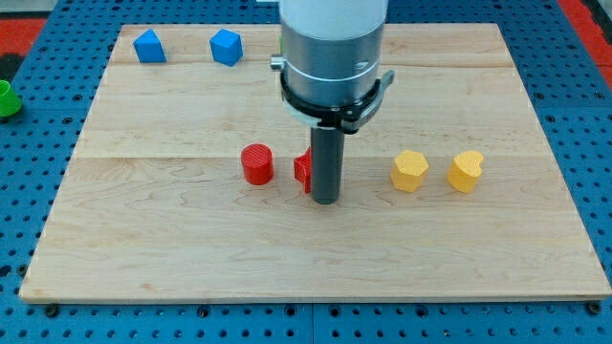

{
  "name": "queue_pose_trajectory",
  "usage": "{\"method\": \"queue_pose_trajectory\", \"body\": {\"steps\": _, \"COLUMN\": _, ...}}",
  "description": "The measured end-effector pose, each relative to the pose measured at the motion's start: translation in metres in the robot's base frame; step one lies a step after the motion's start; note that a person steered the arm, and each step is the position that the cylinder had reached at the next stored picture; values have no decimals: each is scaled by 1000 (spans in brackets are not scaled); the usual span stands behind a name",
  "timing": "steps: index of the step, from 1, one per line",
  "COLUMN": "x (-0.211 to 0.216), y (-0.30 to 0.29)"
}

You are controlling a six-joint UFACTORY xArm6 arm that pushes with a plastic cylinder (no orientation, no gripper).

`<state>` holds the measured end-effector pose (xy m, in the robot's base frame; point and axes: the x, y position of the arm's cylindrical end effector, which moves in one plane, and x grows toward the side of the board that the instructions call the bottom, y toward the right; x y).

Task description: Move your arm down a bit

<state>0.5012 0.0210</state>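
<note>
My tip (326,200) rests on the wooden board (191,258) near its middle. It touches, or nearly touches, the right side of a red block (303,170) that the rod partly hides, so its shape is unclear. A red cylinder (257,164) stands just left of that block. A yellow hexagonal block (409,171) and a yellow heart-like block (466,171) lie to the tip's right. Two blue blocks (149,46) (226,46) sit at the view's top left.
The arm's grey and white body (331,48) hangs over the board's top middle. A green object (8,98) lies off the board at the view's left edge. A blue perforated surface (583,143) surrounds the board.
</note>
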Motion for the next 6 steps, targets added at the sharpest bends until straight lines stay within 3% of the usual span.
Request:
{"method": "queue_pose_trajectory", "body": {"steps": 2, "x": 21, "y": -5}}
{"method": "queue_pose_trajectory", "body": {"steps": 4, "x": -5, "y": -20}}
{"method": "queue_pose_trajectory", "body": {"steps": 6, "x": 94, "y": -19}}
